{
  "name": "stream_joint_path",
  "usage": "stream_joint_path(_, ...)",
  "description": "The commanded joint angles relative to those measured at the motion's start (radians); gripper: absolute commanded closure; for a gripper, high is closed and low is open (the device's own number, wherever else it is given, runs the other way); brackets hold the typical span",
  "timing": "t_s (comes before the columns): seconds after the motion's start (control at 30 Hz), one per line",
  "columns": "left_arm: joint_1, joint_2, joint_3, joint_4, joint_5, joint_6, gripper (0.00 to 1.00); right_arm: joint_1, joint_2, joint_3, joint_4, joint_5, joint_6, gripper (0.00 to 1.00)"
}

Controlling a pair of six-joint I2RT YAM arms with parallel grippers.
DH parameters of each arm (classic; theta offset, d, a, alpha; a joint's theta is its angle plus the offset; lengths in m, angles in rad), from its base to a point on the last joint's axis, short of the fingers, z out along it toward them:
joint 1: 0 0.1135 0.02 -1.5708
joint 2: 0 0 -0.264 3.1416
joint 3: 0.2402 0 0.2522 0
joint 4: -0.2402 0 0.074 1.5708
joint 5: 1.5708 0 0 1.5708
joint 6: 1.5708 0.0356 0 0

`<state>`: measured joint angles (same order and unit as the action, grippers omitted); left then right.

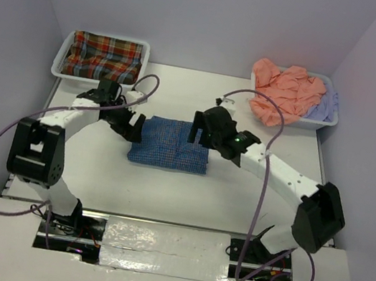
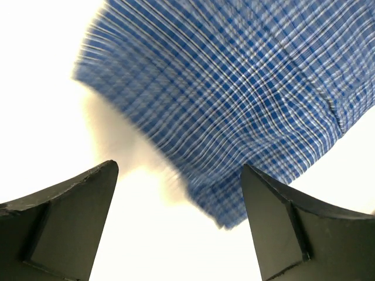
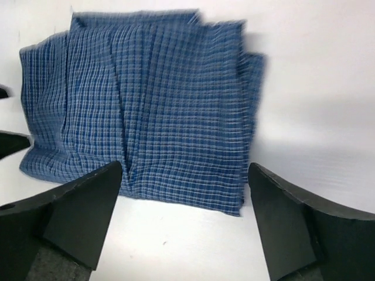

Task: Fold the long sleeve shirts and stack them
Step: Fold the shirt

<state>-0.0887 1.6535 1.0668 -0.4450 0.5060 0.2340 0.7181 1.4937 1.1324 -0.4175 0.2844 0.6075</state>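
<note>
The blue fine-checked shirt [image 1: 170, 146] lies folded into a flat rectangle at the table's middle. It also shows in the left wrist view [image 2: 234, 99] and the right wrist view [image 3: 146, 105]. My left gripper [image 1: 131, 126] is open and empty at the shirt's left edge, its fingers [image 2: 70, 228] wide apart. My right gripper [image 1: 200, 134] is open and empty at the shirt's right edge, its fingers [image 3: 293, 222] spread over the cloth. A red-green plaid shirt [image 1: 105, 56] lies in the back left tray. A salmon orange shirt [image 1: 284, 90] and a pale lavender shirt [image 1: 324, 106] fill the back right tray.
A white tray [image 1: 61, 60] stands at the back left corner and another white tray [image 1: 329, 123] at the back right. Purple cables loop from both arms over the table. Walls close in the back and both sides.
</note>
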Motion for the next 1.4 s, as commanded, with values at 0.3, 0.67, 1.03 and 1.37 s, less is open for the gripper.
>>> stream_joint_path(0.3,0.006,-0.589,0.216,-0.095,-0.359,0.197,0.01,-0.023,-0.401,-0.157,0.192,0.139,-0.213,0.00)
stream_joint_path(0.67,0.012,-0.480,0.358,-0.503,0.015,0.012,0.01,-0.059,-0.541,-0.316,0.410,-0.051,-0.192,0.00)
stream_joint_path(1.03,0.010,-0.451,0.171,-0.428,-0.196,-0.053,0.01,-0.059,-0.561,-0.427,0.477,-0.048,-0.146,0.00)
stream_joint_path(1.37,0.021,-0.227,0.008,-0.030,0.085,-0.478,0.01,-0.059,-0.461,-0.369,0.471,-0.137,-0.138,0.06)
